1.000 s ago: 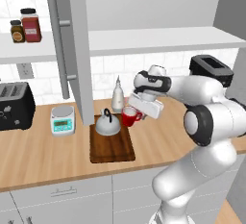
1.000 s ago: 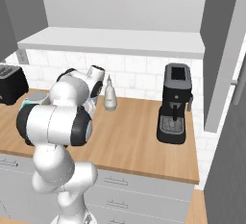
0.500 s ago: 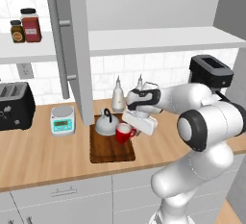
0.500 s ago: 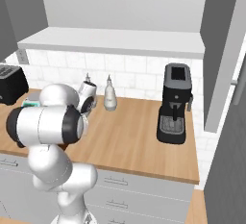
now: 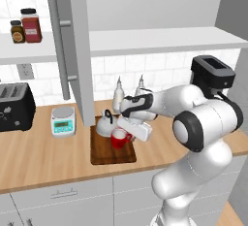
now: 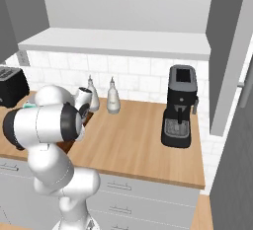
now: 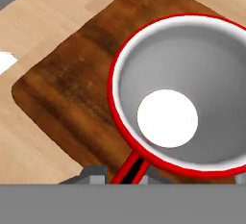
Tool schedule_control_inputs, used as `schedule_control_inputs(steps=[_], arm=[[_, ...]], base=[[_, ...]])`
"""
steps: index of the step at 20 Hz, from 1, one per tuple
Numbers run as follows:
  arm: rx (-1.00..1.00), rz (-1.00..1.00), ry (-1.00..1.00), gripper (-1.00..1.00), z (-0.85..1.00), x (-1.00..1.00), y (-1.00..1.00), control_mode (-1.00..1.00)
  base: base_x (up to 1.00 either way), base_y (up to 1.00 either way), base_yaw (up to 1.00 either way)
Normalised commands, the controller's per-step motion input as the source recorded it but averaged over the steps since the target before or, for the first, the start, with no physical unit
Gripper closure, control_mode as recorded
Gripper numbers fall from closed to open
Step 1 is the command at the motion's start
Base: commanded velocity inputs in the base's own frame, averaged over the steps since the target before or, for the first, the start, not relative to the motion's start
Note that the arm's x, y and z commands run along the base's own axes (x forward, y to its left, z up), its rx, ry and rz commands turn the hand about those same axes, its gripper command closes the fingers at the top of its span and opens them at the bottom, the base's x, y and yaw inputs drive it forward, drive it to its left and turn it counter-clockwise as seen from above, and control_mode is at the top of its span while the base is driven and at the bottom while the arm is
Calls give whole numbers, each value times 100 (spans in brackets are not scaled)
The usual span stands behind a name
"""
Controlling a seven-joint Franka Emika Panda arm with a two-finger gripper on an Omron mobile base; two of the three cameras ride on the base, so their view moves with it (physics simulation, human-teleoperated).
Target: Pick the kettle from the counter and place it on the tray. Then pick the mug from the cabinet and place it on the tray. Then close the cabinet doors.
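Gripping mug (image 5: 117, 137), pincer (image 5: 127, 134), over tray (image 5: 104, 154)

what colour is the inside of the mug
Pale grey with a white bottom, inside a red rim; the mug shows it best in the hand view.

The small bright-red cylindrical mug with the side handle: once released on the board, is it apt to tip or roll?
The red mug probably stays put: it looks upright over the flat dark-brown wooden tray. It seems rigid, and empty inside, so likely light. Knocked over, its round wall could roll.
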Motion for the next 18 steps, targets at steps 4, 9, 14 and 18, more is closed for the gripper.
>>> schedule_control_inputs(steps=[4,9,14,18], arm=[[-1,0,0,100,-13,0,10,-100],[0,0,0,100,-1,-9,1,-100],[0,-1,0,100,0,-15,3,-100],[0,-1,3,100,0,-7,5,-100]], base=[[0,0,0],[0,0,0],[0,0,0],[0,0,0]])
